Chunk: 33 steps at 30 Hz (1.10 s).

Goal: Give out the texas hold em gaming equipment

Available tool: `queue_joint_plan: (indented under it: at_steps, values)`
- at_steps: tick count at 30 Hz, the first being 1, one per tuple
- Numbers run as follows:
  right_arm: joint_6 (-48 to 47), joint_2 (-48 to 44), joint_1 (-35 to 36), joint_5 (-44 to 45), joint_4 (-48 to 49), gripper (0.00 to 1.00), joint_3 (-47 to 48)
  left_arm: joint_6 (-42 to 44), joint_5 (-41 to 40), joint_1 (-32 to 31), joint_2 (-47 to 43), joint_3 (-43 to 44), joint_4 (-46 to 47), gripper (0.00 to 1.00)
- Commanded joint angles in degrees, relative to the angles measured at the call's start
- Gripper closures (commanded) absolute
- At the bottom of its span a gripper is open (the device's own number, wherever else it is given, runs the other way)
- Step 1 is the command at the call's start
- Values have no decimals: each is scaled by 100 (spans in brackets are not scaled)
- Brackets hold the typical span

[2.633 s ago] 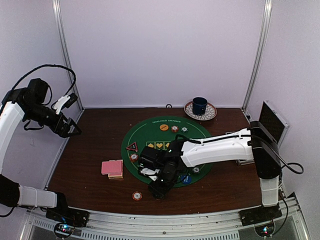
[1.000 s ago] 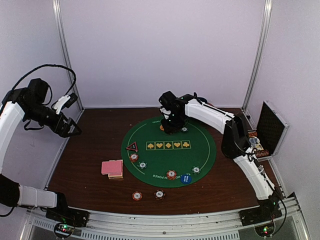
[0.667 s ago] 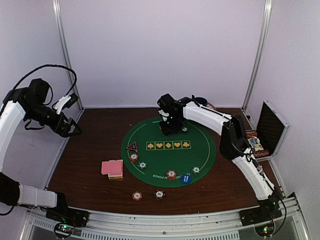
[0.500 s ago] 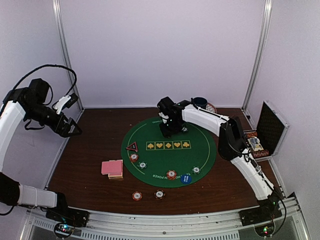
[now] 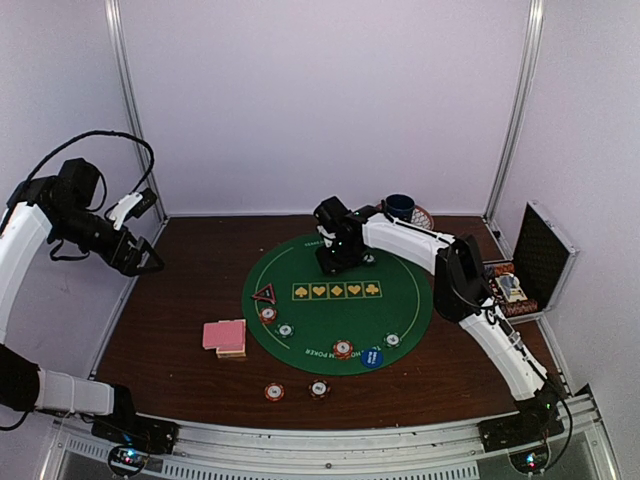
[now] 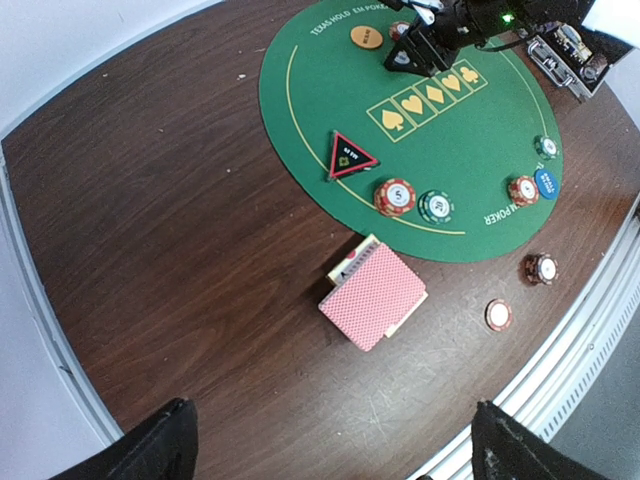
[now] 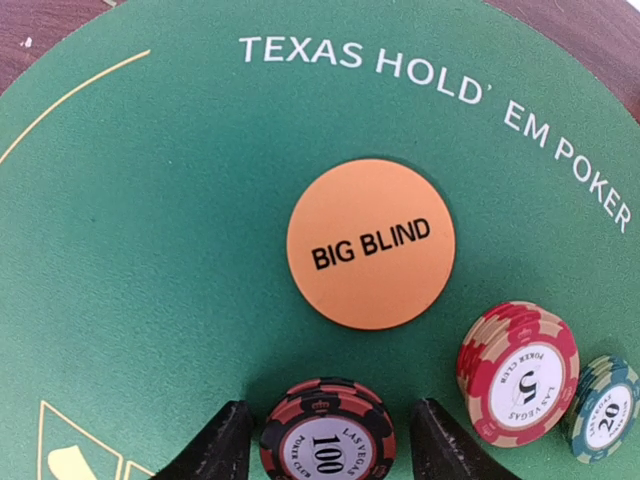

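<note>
The right gripper (image 5: 335,262) stands open around the dark chip (image 7: 327,432) at the mat's (image 5: 400,300) 12 o'clock edge; its jaws were tighter before. The left gripper (image 5: 145,262) hangs open over the table's (image 5: 180,300) 9 o'clock edge.

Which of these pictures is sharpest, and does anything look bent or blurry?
Right wrist view: sharpest, print on the orange disc and the dark chip reads cleanly. Left wrist view: wide-angle, the table edge bows. Top external view: even light, soft shadows, lettering on the green mat too small to read.
</note>
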Motion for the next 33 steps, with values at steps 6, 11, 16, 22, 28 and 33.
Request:
queue_joint_plan:
  at_steps: [6,11,16,22,28,33]
  values:
    - [49,-562,71,105,137,43,-314,74,10,37,-93,-59,160,2]
    - [13,-1253,331,208,109,43,-890,73,11,34,-124,-23,97,2]
    - [1,-2363,726,324,335,42,-2264,65,29,38,-145,2,64,3]
    - [-66,-3663,1452,25,457,34,-4004,84,-26,34,-177,40,12,2]
    - [-28,-4277,2467,-394,389,27,-5204,84,-31,34,-198,26,10,2]
    - [59,-4285,2972,-815,439,24,-5686,76,-49,36,-205,21,-4,2]
